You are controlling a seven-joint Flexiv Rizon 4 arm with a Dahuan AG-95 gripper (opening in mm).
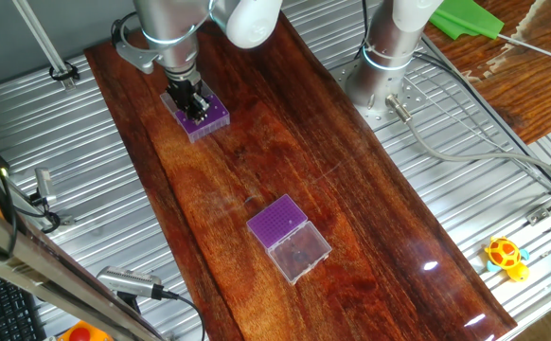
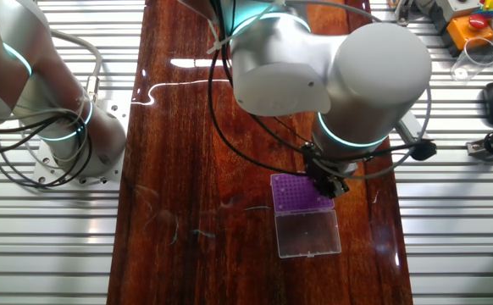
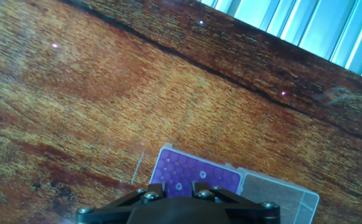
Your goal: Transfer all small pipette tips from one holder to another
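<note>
A purple pipette tip holder (image 1: 204, 117) with a clear hinged lid lies at the far end of the wooden table. It also shows in the other fixed view (image 2: 297, 193) and in the hand view (image 3: 196, 172), where several pale tip ends sit in its holes. My gripper (image 1: 190, 100) is right over this holder, its fingers (image 3: 148, 196) close together with a narrow gap. The fingertips are hidden, so I cannot tell whether they hold a tip. A second purple holder (image 1: 281, 223) on a clear box stands nearer the middle of the table.
A second robot base (image 1: 382, 71) stands at the table's far right. Cables run over the ribbed metal surround (image 1: 465, 161). A yellow toy (image 1: 506, 256) lies at the right. The open clear lid (image 2: 308, 233) lies beside the holder under my gripper.
</note>
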